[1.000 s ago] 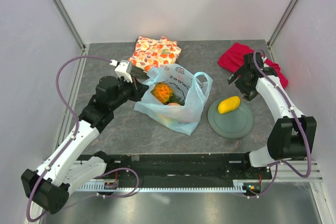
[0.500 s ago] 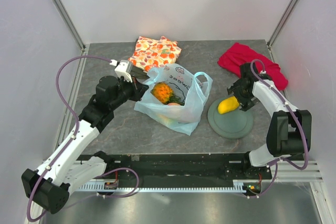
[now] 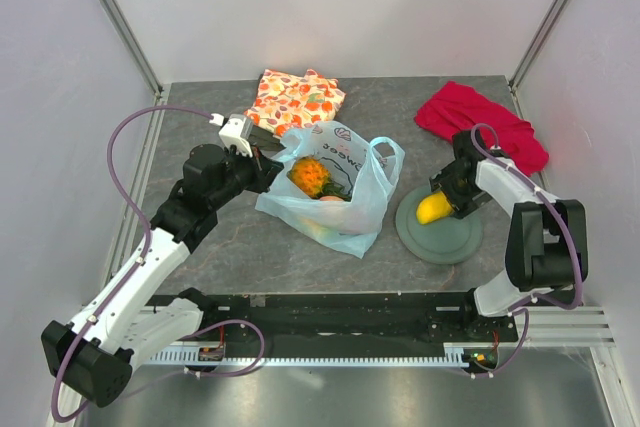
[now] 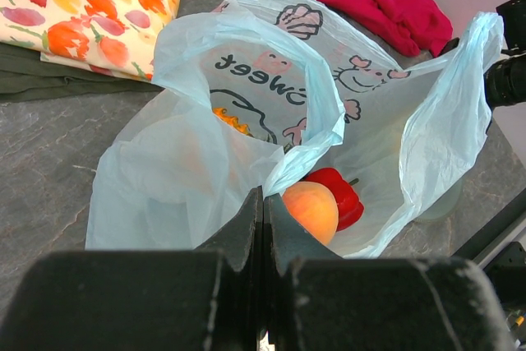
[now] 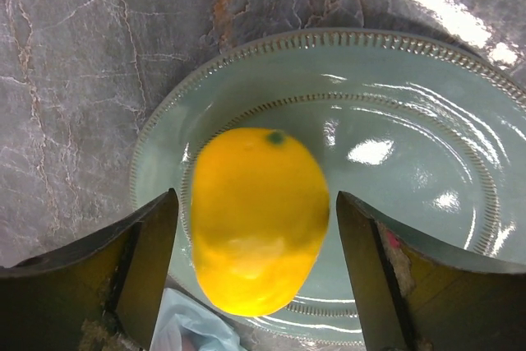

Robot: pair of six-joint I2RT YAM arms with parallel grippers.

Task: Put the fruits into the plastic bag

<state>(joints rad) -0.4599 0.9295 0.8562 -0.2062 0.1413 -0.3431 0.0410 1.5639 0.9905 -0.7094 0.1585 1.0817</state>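
The light-blue plastic bag (image 3: 335, 192) lies open mid-table. In it I see the pineapple (image 3: 308, 176), and in the left wrist view the peach (image 4: 311, 210) and the red pepper piece (image 4: 341, 195). My left gripper (image 3: 268, 171) is shut on the bag's left rim (image 4: 300, 162) and holds the mouth open. A yellow mango (image 3: 435, 207) lies on the grey-green plate (image 3: 440, 237). My right gripper (image 3: 452, 197) is open and straddles this mango (image 5: 256, 218), one finger on each side, with a gap on both sides. The second mango piece is hidden.
An orange floral cloth (image 3: 295, 99) lies behind the bag, over a dark cloth (image 4: 49, 76). A red cloth (image 3: 480, 119) lies at the back right. The plate (image 5: 427, 162) sits just right of the bag.
My right gripper has come down and to the left from near the red cloth to sit around the mango on the plate. The left arm and the bag have not moved.
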